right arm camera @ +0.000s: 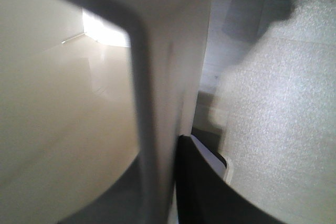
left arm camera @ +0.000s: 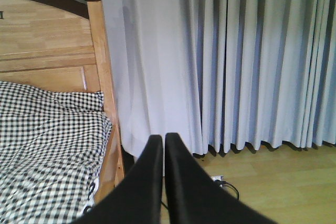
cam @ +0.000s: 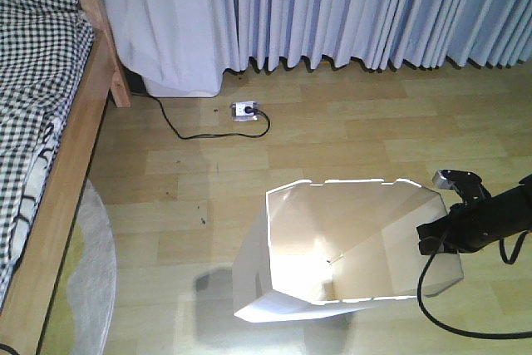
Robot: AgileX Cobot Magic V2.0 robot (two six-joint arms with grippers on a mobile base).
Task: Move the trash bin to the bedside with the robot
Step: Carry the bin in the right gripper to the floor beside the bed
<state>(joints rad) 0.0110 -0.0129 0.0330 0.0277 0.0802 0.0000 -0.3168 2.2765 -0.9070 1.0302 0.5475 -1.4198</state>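
The trash bin (cam: 332,239), clamped at its thin rim by the right gripper (cam: 434,237), may be flexed loose short of the bed (cam: 65,172); the left gripper's (left arm camera: 164,139) fingers (left arm camera: 153,177) are closed empty.

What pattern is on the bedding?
The bedding is black-and-white small-check gingham, clearest in the left wrist view.

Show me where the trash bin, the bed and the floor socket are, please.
trash bin (cam: 332,230): front-facing view, on its cream inner wall.
bed (cam: 71,164): front-facing view, on the wooden side rail.
floor socket (cam: 247,110): front-facing view, on its pale top face.
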